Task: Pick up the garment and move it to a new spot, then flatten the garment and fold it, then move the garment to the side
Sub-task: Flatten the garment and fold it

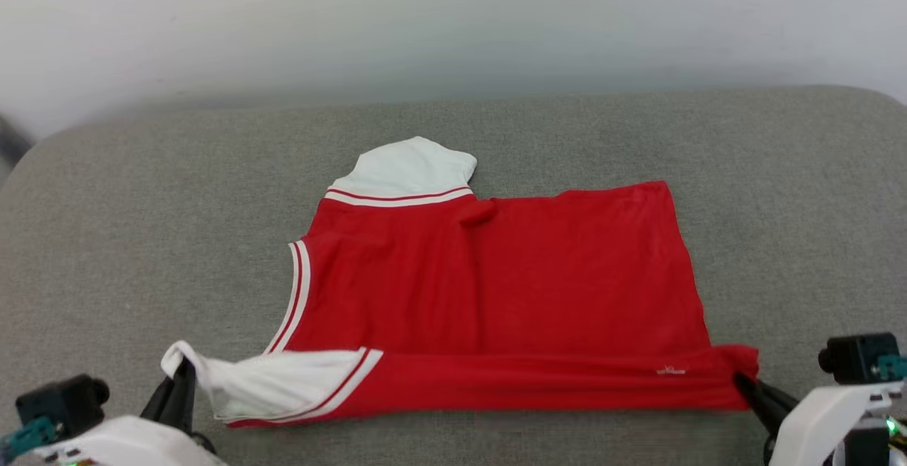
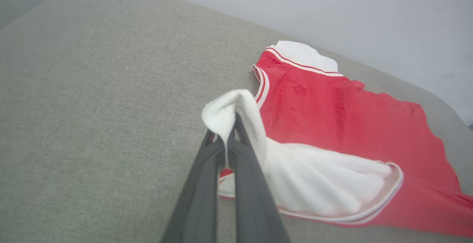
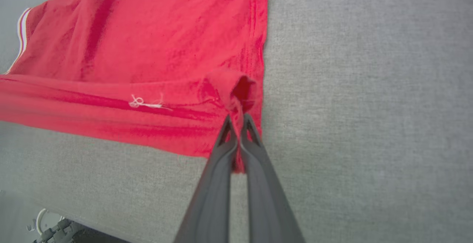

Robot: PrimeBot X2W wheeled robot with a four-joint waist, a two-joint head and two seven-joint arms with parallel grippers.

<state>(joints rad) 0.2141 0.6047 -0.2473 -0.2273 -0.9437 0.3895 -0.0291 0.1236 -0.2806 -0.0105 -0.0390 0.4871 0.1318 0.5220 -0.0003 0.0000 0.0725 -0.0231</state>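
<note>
Item: red jersey shirt [image 1: 496, 275], likely soft, light, limp. Left pincer [image 1: 184, 370] clamped on white sleeve [image 1: 276, 381]; right pincer [image 1: 742, 379] clamped on hem corner [image 1: 737, 361]. Probably handles best by corners.

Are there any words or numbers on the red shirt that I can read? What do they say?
No words or numbers can be read on the red shirt as it lies now.
The small white mark near its hem looks like a scribbly logo, but it is too small and blurred to read.
</note>
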